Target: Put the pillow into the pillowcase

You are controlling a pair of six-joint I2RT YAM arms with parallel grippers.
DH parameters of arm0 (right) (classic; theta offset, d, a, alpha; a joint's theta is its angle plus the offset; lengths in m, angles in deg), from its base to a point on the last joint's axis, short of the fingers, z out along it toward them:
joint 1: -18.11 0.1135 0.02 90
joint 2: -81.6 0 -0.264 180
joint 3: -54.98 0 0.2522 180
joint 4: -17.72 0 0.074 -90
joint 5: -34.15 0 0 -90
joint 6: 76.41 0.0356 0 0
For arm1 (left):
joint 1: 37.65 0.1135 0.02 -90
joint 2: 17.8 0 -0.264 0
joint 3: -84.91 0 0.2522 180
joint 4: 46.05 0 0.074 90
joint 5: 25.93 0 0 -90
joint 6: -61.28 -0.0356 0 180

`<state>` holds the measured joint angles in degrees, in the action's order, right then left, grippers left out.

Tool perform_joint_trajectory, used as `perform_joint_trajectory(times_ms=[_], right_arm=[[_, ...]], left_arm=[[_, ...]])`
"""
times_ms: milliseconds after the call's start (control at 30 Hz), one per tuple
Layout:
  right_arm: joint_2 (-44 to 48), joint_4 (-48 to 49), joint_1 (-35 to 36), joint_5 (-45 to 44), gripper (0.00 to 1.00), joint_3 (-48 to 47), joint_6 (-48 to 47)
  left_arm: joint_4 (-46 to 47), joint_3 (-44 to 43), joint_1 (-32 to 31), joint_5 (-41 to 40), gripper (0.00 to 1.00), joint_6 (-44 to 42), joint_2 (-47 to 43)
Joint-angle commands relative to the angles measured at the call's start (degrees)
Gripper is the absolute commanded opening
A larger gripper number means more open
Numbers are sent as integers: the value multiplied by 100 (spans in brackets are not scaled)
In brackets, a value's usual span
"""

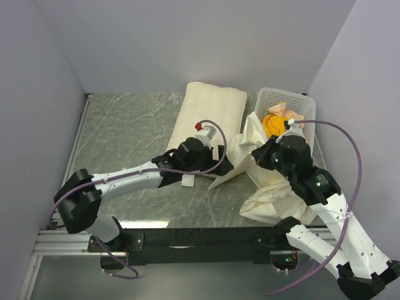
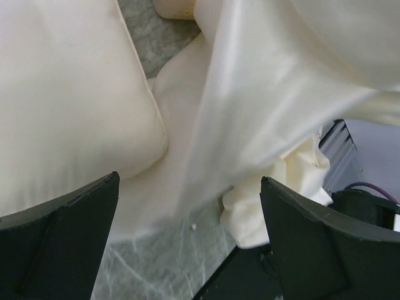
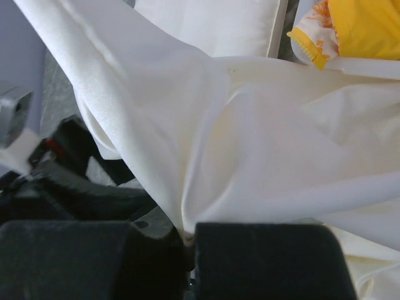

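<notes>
The plump cream pillow [image 1: 209, 115] lies at the table's back middle, its white tags [image 1: 187, 181] at the near end. It also shows in the left wrist view [image 2: 62, 94] and the right wrist view [image 3: 219, 25]. The thin sheeny pillowcase [image 1: 265, 184] hangs in folds to the pillow's right. My right gripper [image 1: 257, 154] is shut on a pinch of the pillowcase [image 3: 250, 144], with the cloth fanning out from the jaws of the gripper [image 3: 190, 234]. My left gripper [image 1: 230, 161] is open and empty [image 2: 187, 212] between the pillow's corner and the pillowcase [image 2: 269, 81], well above the table.
A white slatted basket [image 1: 300, 100] stands at the back right with an orange-yellow packet [image 1: 273, 123] in it; this packet also shows in the right wrist view [image 3: 369, 25]. Grey walls close in at the left, back and right. The black base rail [image 1: 200, 237] runs along the near edge.
</notes>
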<state>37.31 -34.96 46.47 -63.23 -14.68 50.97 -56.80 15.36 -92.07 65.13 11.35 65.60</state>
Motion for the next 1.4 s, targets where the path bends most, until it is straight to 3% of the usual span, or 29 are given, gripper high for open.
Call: perform_joint_trajectory(times_ms=[0, 67, 167, 200, 267, 300, 400, 533, 800, 1000, 1067, 1167, 1200, 1267, 1300, 1367], right_arm=[[131, -318, 47, -88, 0, -404, -170], [167, -406, 29, -150, 0, -483, -197], [123, -424, 29, -185, 0, -571, -232], [105, -406, 29, -185, 0, -580, -240], [35, -354, 29, -159, 0, -624, -241], [9, -319, 38, -124, 0, -633, -241], [-106, -231, 38, -97, 0, -712, -249], [-290, -117, 29, -132, 0, -878, -302], [-1326, 332, 178, 97, 0, -1309, -355], [-2863, 525, 1118, -317, 0, -2442, -434], [-3599, 604, 1461, -378, 0, -2986, -530], [-4549, 657, 1637, -414, 0, -3716, -715], [-4771, 657, 1638, -361, 2, -3883, -750], [-5210, 561, 1638, -378, 17, -4332, -882], [-5291, 500, 1638, -422, 37, -4455, -917], [-5266, 350, 1629, -562, 57, -4623, -970]], left_arm=[[962, -450, -60, 279, 99, -237, 607], [1175, -520, -166, 499, 99, -167, 896], [1439, -591, -236, 632, 87, 8, 1038], [1475, -582, -236, 658, 71, 61, 1038], [1475, -530, -236, 571, 51, 175, 890], [1466, -451, -236, 414, 30, 202, 811], [1168, -336, -236, 10, 1, 308, 380], [343, -222, -236, -1112, 1, 509, -410], [-2607, 191, -236, -3567, 1, 1283, -2809], [-4552, -142, -17, -5209, 1, 1907, -4287], [-4940, -326, 255, -5379, 1, 1899, -4498], [-4687, -389, 746, -5231, 1, 1382, -4420], [-4556, -380, 913, -5073, 1, 1241, -4315], [-4197, -354, 1572, -4205, 1, 819, -3911], [-4116, -336, 1835, -3906, 1, 705, -3762], [-3714, -188, 2740, -2983, 1, 493, -3471]])
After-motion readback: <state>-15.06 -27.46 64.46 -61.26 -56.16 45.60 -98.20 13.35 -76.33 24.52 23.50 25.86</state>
